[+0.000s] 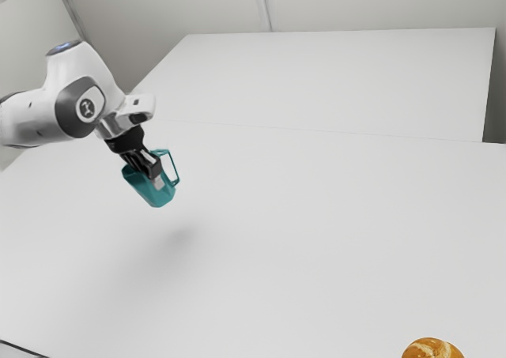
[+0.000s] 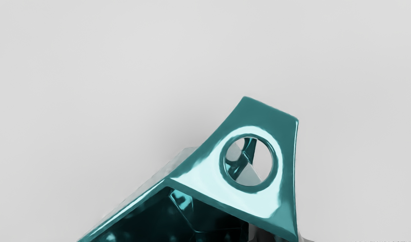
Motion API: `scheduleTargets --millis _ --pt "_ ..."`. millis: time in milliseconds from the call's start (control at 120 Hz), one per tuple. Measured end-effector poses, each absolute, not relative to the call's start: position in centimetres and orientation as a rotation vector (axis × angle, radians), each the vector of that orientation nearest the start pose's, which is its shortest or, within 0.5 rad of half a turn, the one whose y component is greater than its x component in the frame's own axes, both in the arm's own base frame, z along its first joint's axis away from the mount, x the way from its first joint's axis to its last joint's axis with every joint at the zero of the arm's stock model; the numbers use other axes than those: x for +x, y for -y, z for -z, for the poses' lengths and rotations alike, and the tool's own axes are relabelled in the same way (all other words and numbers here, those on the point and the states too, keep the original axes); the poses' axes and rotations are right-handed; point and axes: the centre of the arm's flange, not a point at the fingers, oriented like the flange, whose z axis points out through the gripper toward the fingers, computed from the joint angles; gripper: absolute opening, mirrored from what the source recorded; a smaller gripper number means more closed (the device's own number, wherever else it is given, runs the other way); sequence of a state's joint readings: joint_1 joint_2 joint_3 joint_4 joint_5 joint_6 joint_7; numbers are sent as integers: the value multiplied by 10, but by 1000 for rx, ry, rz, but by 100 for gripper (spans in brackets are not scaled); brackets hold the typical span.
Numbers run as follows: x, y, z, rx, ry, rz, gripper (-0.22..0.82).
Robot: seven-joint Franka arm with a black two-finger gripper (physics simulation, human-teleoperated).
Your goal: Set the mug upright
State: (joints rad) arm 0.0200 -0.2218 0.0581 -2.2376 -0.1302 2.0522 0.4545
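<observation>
In the exterior view my gripper (image 1: 156,175) is shut on the teal mug (image 1: 150,192), holding it above the table with a soft shadow beneath. The mug hangs tilted, its base low and its handle toward the exterior view's right. In the wrist view the open mouth of the mug (image 2: 205,198) faces the camera, beside a broad teal handle part with a round hole. Part of my gripper (image 2: 282,238) shows at the bottom edge, a dark finger within the mouth; the mug's wall covers much of the rest.
A brown, bread-like round object (image 1: 432,348) is at the exterior view's bottom right. The large white table (image 1: 316,231) extends below the mug, and a dark cable (image 1: 22,348) lies at the bottom left corner.
</observation>
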Motion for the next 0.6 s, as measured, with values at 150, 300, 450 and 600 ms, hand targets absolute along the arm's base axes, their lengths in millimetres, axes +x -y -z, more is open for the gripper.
scheduleTargets --millis 150,300,450,600 --pt "476 -22 -440 -3160 -425 36 -18" --pt "474 -16 -422 -3132 -312 18 -18" --pt "474 -13 -404 -3105 -210 25 -18" --pt "476 -11 -389 -3099 -109 27 -18"
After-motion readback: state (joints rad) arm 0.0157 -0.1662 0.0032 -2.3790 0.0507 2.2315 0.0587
